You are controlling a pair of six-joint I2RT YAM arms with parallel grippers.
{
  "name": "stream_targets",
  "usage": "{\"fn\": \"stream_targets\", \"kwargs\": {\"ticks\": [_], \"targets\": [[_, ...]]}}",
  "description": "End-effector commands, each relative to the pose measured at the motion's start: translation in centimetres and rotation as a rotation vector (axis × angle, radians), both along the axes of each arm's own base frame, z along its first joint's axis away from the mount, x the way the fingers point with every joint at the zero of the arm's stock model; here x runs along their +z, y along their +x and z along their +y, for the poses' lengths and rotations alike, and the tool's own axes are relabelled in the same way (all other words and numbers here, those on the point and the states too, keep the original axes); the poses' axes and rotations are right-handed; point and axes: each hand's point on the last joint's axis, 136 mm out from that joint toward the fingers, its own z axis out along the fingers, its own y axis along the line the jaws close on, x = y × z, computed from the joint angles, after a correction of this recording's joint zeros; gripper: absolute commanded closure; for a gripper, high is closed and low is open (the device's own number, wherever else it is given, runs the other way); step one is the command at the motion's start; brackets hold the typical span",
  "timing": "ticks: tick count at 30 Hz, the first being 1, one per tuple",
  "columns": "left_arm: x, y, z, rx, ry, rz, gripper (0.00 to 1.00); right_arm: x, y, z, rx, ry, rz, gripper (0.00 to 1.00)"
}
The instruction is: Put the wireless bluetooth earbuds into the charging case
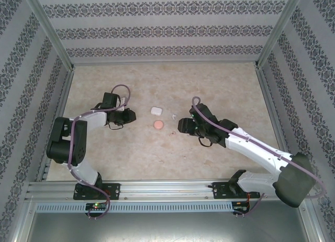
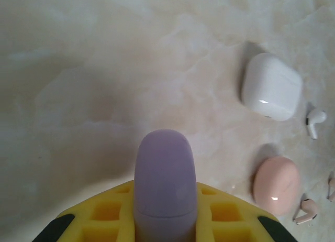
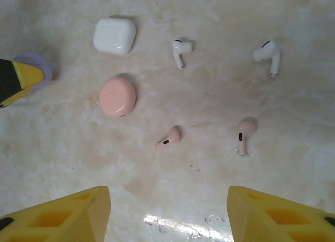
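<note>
1. Currently the left gripper (image 2: 166, 218) is clenching its yellow fingers (image 2: 104, 213) on a purple charging case (image 2: 165, 168). It is holding the case end-up, off to the left of the other things, probably to steady it for loading. I cannot tell whether the case is touching the surface.
2. Meanwhile the right gripper (image 3: 167, 200) is hanging released, its fingers spread wide with nothing between them. It is looking down at a slant over the loose buds, which suggests it is lining up a pick.
3. None of the buds in sight is sitting in a case yet. Two white earbuds (image 3: 180, 51) are lying on their sides on the far side, and two pink earbuds (image 3: 169, 138) are lying nearer the right gripper, all apart from one another.
4. A white charging case (image 3: 114, 35) and a pink charging case (image 3: 118, 97) are resting just beside each other between the two grippers, lids apparently shut. Each pair of buds is lying to the side of its matching case, so sorting by colour seems intended.
5. Everything is lying on a glossy beige marbled table (image 1: 220, 90) that is throwing back a glare near the right gripper. Striped, ornament-patterned wall panels (image 1: 167, 22) are enclosing it on three sides, and an aluminium rail (image 1: 167, 189) is carrying the arm bases along the near edge.
</note>
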Motion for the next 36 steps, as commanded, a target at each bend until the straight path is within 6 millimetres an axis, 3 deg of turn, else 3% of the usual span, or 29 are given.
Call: {"fn": "stream_targets", "kwargs": {"ticks": [1, 12, 16, 21, 30, 36], "targets": [[0.0, -0.1, 0.5, -0.01, -0.02, 0.042, 1.0, 1.3, 1.0, 1.0, 0.011, -0.005, -0.051, 0.39], [-3.6, 0.0, 4.6, 0.031, 0.169, 0.18, 0.75, 0.7, 1.5, 2.7, 0.047, -0.067, -0.034, 0.36], [-3.9, 0.5, 5.5, 0.056, 0.159, 0.202, 0.66, 0.7, 1.5, 3.2, 0.053, -0.081, -0.027, 0.36], [-3.4, 0.8, 6.4, 0.069, 0.161, 0.22, 0.55, 1.1, 1.3, 3.8, 0.058, -0.099, -0.021, 0.35], [-2.5, 1.8, 9.0, 0.116, 0.161, 0.242, 0.52, 2.9, 2.0, 4.2, 0.068, -0.131, -0.04, 0.34], [1.2, 3.3, 10.4, 0.13, 0.164, 0.176, 0.49, 2.2, 3.0, 5.1, 0.08, -0.17, -0.02, 0.33]]}}
